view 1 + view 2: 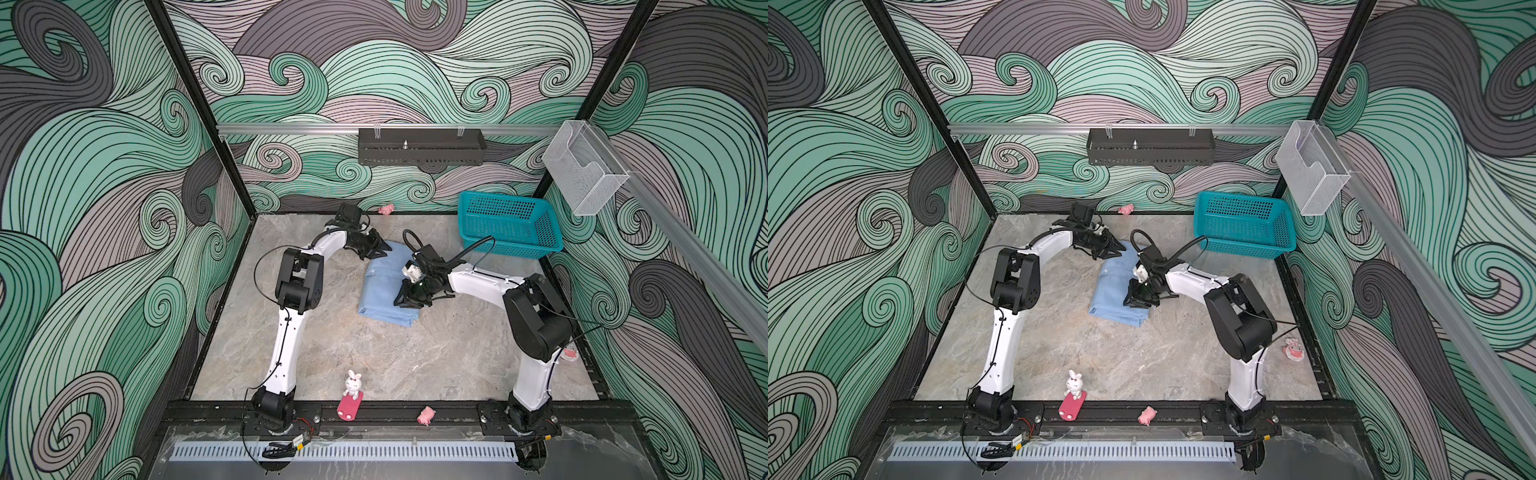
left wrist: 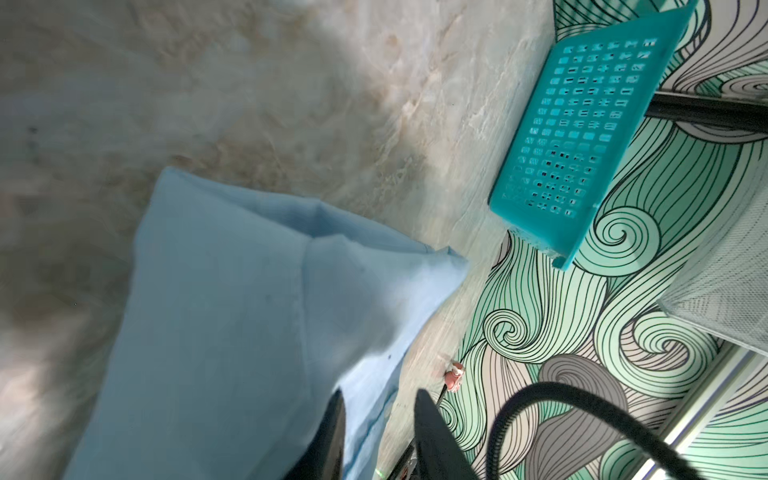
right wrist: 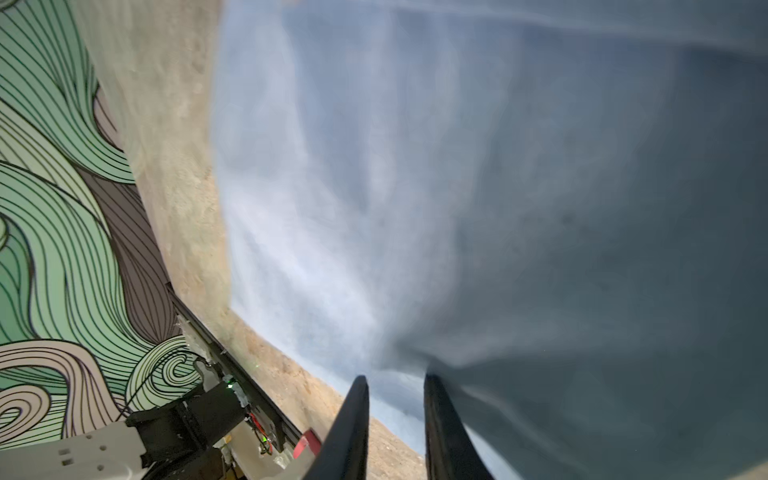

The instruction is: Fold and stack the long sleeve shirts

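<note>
One of the long sleeve shirts (image 1: 384,291) (image 1: 1113,295), light blue, lies folded into a rectangle mid-table in both top views. My left gripper (image 1: 384,249) (image 1: 1121,248) is at its far corner. In the left wrist view the shirt (image 2: 228,311) drapes over one finger, and the left gripper (image 2: 380,392) stands narrowly apart, at the cloth edge. My right gripper (image 1: 405,301) (image 1: 1133,301) is on the shirt's right edge. In the right wrist view, creases of the shirt (image 3: 498,208) run into the right gripper (image 3: 397,378), slightly open at the cloth.
A teal basket (image 1: 509,224) (image 2: 582,124) stands at the back right. A white bunny (image 1: 352,384) and a pink pig (image 1: 426,414) sit at the front edge. Another pink toy (image 1: 386,209) lies by the back wall. A pink toy (image 1: 1293,348) lies beside the right arm.
</note>
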Robot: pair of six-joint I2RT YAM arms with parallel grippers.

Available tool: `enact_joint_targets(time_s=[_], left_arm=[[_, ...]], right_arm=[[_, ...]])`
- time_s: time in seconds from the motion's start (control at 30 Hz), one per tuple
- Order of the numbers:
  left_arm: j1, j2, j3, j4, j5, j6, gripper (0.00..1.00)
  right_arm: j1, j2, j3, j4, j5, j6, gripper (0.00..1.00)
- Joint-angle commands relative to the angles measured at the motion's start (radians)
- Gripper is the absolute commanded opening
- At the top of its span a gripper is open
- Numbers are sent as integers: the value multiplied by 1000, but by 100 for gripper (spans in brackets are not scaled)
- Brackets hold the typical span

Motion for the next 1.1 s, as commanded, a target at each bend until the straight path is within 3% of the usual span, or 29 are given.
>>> enact_joint_targets(time_s=[0.0, 0.27, 0.5, 0.7, 0.9, 1.07], left_arm=[[1, 64, 62, 0, 27, -18, 27], [85, 41, -26, -102, -131, 34, 19], [176, -88, -217, -77, -227, 48, 18], [261, -173, -328, -54, -232, 53, 19], [266, -278, -403, -8, -201, 45, 31], [242, -375, -455, 26, -177, 24, 37]], right_arm=[[-29, 35, -48, 25, 9, -16, 23], [-106, 87, -112, -30, 90, -94, 20], [-116, 148, -12, -92, 110, -137, 19], [-112, 141, 113, -147, 114, -191, 19], [-50, 29, 202, -199, 97, -222, 29], [35, 0, 255, -189, 32, -155, 37]])
